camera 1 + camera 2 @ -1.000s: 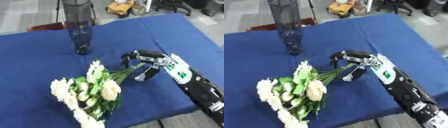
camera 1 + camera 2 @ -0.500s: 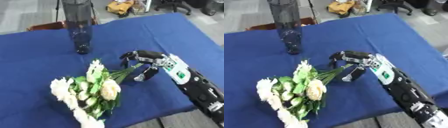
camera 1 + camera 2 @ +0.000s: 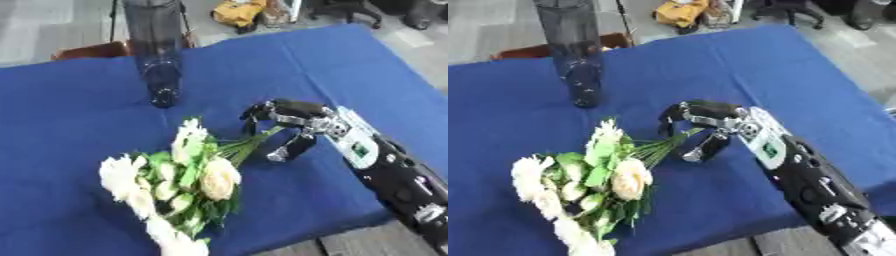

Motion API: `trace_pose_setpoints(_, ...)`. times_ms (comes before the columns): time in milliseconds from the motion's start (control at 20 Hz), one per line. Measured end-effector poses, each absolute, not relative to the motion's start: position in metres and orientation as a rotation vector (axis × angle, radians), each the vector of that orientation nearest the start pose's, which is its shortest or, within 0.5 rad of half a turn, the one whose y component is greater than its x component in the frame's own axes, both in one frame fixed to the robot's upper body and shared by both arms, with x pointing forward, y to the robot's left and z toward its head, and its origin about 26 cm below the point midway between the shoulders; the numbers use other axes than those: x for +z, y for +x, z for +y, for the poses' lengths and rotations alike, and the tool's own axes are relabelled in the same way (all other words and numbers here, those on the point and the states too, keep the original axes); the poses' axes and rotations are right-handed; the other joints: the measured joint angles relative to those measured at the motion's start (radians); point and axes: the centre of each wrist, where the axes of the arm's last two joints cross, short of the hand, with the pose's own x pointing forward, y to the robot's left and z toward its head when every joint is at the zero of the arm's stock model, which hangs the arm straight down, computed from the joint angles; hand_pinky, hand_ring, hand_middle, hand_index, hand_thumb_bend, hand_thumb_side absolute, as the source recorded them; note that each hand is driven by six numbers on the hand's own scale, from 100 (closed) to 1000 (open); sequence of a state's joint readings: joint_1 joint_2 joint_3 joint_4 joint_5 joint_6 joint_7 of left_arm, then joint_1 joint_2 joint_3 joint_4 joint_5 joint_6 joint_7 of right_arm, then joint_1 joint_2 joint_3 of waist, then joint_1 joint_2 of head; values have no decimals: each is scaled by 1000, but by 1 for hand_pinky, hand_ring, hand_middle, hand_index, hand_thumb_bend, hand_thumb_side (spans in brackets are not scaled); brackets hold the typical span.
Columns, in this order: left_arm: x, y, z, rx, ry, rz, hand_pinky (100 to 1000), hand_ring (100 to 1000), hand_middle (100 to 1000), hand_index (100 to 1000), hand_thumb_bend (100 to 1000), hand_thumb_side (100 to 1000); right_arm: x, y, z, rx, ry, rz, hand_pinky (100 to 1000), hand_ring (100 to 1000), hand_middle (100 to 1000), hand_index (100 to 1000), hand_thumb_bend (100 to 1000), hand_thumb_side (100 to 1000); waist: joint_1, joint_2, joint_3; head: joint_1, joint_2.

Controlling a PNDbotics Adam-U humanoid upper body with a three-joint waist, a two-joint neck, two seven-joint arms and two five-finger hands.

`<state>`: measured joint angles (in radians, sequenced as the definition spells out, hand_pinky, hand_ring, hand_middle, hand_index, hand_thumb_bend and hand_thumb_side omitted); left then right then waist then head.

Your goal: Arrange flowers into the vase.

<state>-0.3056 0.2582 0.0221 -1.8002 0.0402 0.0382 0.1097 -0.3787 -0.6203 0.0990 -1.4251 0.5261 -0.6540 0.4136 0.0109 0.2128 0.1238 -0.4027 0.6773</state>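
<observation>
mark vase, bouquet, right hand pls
vase [image 3: 156, 55], left eye view, on its clear wall.
bouquet [image 3: 179, 175], left eye view, among the blooms.
right hand [image 3: 302, 120], left eye view, on the back of the hand by the stems.

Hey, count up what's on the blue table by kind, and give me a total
Vase: 1, tall, clear, upright at the far side.
Flower bunch: 1, white blooms with green stems, lying flat.
Robot hand: 1, the right, curled at the stem ends.
Total: 3.
</observation>
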Motion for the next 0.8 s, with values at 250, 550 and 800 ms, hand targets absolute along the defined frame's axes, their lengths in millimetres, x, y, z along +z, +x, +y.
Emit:
trace_pose_setpoints(250, 152, 329, 265, -128, 169, -2066, 388, 565, 612, 774, 665, 628, 123, 364, -355, 1715, -543, -1794, 783, 853, 548, 763, 343, 111, 0, 0, 0, -3, 0)
trace_pose_setpoints(550, 152, 329, 265, -129, 168, -2067, 388, 565, 612, 775, 664, 629, 120, 364, -351, 1739, -591, -1806, 788, 865, 568, 775, 338, 115, 0, 1, 0, -5, 0)
trace_pose_setpoints(800, 152, 329, 265, -130, 167, -2067, 388, 565, 613, 774, 663, 629, 117, 364, -351, 1765, -610, -1787, 789, 868, 574, 780, 336, 116, 0, 2, 0, -6, 0)
